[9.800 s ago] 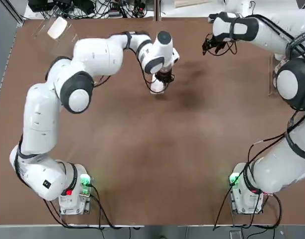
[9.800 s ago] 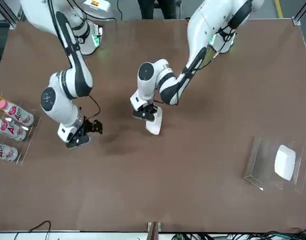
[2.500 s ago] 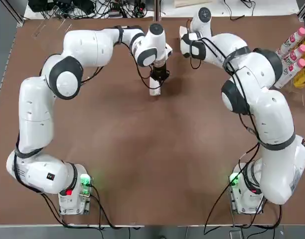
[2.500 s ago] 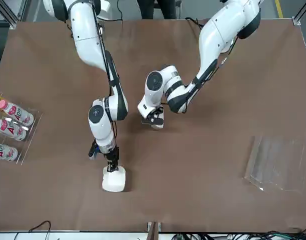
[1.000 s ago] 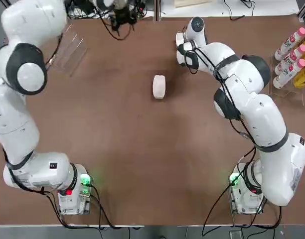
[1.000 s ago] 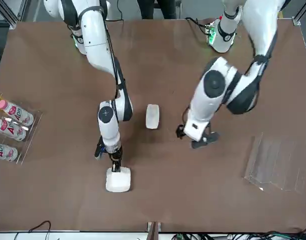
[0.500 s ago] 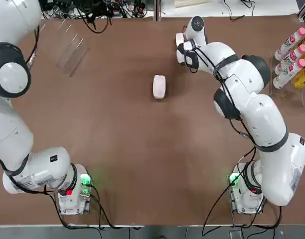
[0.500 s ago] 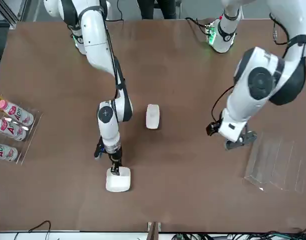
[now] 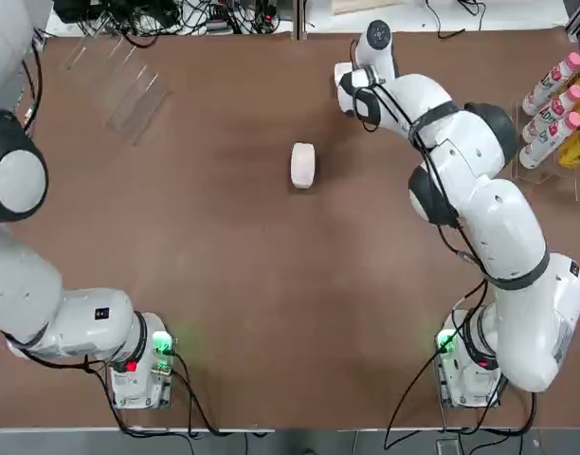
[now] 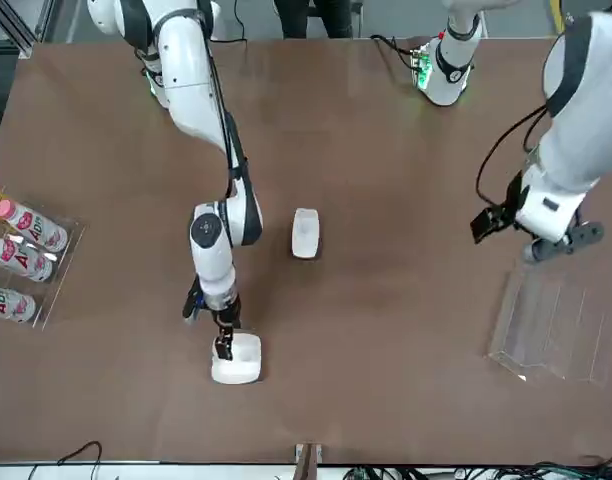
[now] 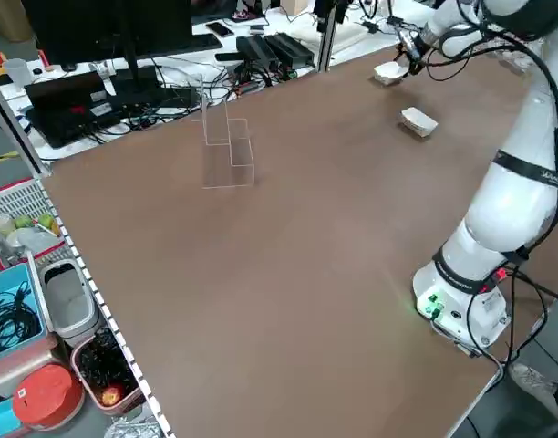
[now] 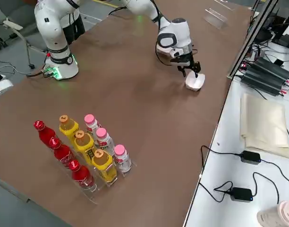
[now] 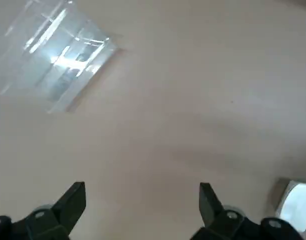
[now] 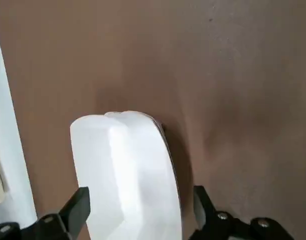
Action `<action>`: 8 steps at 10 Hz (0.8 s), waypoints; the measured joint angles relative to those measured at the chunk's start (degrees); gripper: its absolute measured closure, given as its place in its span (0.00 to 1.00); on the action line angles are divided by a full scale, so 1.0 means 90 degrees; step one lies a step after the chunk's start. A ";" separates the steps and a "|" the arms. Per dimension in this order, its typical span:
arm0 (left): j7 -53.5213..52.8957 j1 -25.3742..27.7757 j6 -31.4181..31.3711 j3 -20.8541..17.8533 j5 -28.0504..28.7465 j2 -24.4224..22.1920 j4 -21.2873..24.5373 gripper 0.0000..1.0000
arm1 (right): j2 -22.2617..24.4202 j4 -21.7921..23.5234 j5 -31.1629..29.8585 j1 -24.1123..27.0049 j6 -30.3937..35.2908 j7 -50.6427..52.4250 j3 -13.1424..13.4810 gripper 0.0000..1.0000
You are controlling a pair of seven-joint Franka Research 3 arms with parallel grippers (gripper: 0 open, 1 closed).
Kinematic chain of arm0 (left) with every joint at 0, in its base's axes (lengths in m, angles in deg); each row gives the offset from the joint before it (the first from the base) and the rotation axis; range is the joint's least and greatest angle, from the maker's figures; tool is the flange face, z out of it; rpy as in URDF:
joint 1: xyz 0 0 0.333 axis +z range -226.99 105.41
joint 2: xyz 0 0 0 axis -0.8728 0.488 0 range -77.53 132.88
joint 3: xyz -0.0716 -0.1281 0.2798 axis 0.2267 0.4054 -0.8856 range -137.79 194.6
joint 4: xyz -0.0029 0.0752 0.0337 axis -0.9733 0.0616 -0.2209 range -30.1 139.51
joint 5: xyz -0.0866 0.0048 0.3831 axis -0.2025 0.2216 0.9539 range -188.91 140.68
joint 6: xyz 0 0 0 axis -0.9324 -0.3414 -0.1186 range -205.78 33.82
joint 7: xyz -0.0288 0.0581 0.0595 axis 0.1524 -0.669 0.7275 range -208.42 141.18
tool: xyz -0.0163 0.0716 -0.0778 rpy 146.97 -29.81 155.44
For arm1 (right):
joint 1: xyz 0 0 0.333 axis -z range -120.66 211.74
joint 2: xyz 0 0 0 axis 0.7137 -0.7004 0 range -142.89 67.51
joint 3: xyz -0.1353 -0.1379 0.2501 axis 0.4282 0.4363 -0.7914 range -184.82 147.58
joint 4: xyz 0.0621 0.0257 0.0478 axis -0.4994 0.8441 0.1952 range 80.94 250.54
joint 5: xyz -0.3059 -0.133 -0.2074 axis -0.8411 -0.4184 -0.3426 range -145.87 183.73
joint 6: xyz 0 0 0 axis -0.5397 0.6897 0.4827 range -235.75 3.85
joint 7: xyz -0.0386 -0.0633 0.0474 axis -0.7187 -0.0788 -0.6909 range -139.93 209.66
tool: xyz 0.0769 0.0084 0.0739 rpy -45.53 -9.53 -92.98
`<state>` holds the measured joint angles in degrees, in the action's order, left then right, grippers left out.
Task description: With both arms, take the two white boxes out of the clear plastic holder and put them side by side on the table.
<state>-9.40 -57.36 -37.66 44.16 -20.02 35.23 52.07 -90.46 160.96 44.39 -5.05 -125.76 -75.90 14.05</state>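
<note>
One white box lies flat near the middle of the table. The second white box rests by the far edge. My right gripper hangs right over it, open, its fingers either side of the box. My left gripper is open and empty, hovering just short of the clear holder, which has nothing in it. The top view does not show the left gripper.
A clear rack of pink-capped bottles stands at the table's right side, with red and yellow bottles beside them. Cables and power bricks lie just past the far edge.
My left gripper has swung from the table's middle over to the holder's side, leaving the first box lying alone. The right gripper has moved over to the second box at the far edge.
</note>
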 joint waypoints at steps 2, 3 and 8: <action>-0.0719 -0.0083 0.0353 -0.0384 -0.0003 -0.0337 0.0003 0.00 | 0.0045 -0.0090 -0.0130 -0.0002 0.0378 0.0188 0.0059 0.05; -0.0987 -0.0234 0.0668 -0.0630 -0.0014 -0.0496 0.0005 0.00 | 0.0145 -0.0125 -0.0140 -0.0007 0.0676 0.0481 0.0062 0.04; -0.1271 -0.0730 0.1244 -0.1206 -0.0534 -0.0640 0.0032 0.00 | 0.0780 -0.0159 -0.0205 -0.0169 0.2096 0.3407 0.0054 0.02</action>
<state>-20.84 -63.93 -26.47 33.31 -24.83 29.47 52.36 -83.44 159.53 42.55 -6.57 -106.89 -45.24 14.53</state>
